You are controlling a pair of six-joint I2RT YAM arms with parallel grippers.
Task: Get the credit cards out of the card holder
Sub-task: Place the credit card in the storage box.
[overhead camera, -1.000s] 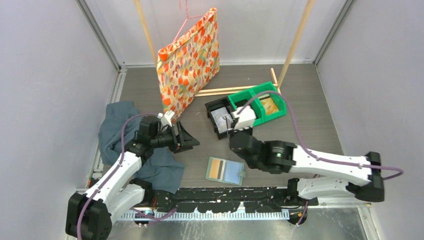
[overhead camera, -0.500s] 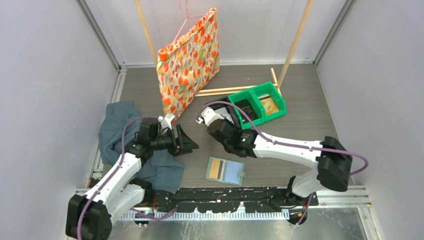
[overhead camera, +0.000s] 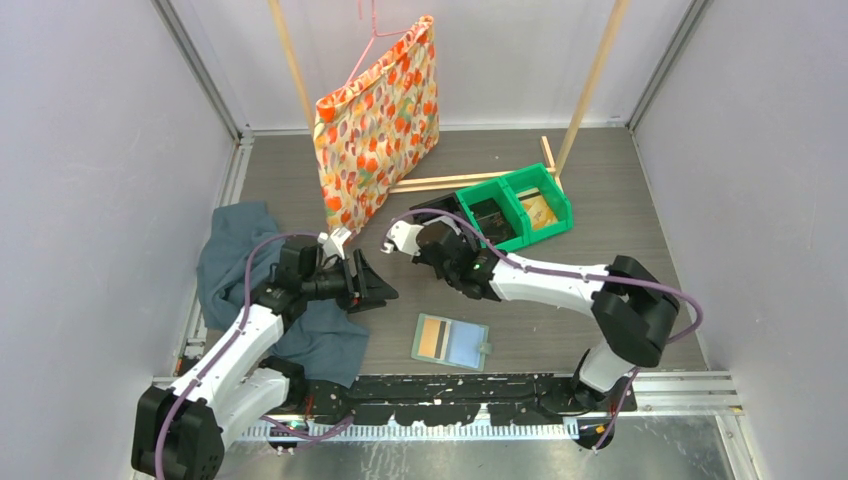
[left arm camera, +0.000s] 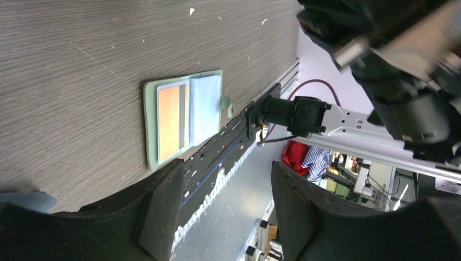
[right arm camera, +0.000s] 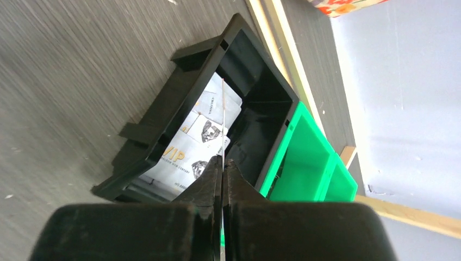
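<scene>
The sage-green card holder [overhead camera: 450,342] lies open on the table near the front edge, with an orange card [overhead camera: 433,338] in its left panel. It also shows in the left wrist view [left arm camera: 185,117]. My left gripper [overhead camera: 375,283] is open and empty, above the table left of the holder; its jaws [left arm camera: 226,166] stand wide apart. My right gripper [overhead camera: 445,235] is shut on a thin card [right arm camera: 222,119], seen edge-on, held over the black bin [right arm camera: 163,117]. Several white cards [right arm camera: 185,160] lie in that bin.
A green two-part bin [overhead camera: 520,215] stands against the black bin's right side. A dark teal cloth [overhead camera: 235,260] lies under the left arm. An orange patterned bag [overhead camera: 380,120] hangs at the back. Wooden sticks [overhead camera: 440,182] lie behind the bins.
My right gripper has swung left and its elbow has folded in, so it now sits at the black bin's near-left side. The left arm and the card holder have not moved.
</scene>
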